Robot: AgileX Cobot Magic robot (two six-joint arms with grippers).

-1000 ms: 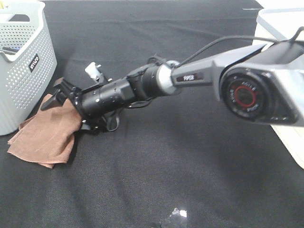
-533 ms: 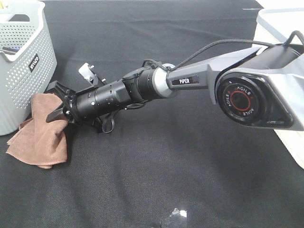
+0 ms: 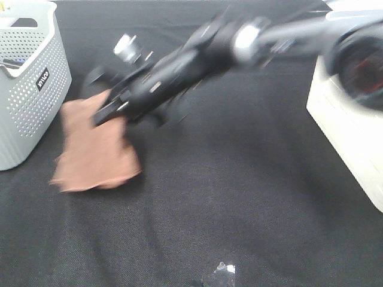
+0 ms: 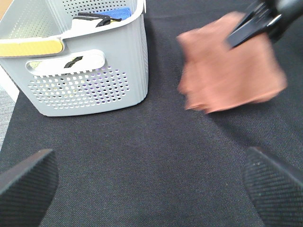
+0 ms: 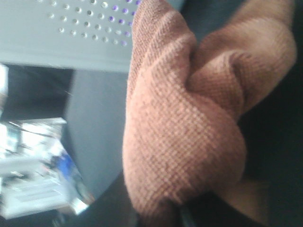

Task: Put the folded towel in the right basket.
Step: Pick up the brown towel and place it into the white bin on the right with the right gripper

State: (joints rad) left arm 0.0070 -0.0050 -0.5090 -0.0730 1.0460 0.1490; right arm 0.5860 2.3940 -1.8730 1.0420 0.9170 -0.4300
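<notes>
Hanging from the right gripper (image 3: 106, 113), which is clamped on its upper edge, the towel (image 3: 99, 158) sits just beside the gray basket (image 3: 27, 101). The white basket (image 3: 347, 119), cut off, lies across the table. Blur smears the jaws. The left gripper (image 4: 151, 185) gapes wide.

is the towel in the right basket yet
No, the towel hangs from the right gripper beside the left basket, far across the table from the right basket.

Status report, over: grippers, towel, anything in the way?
Right gripper shut on folded brown cloth towel, near grey perforated plastic basket. Left gripper open, empty. Path to white right basket looks clear.
</notes>
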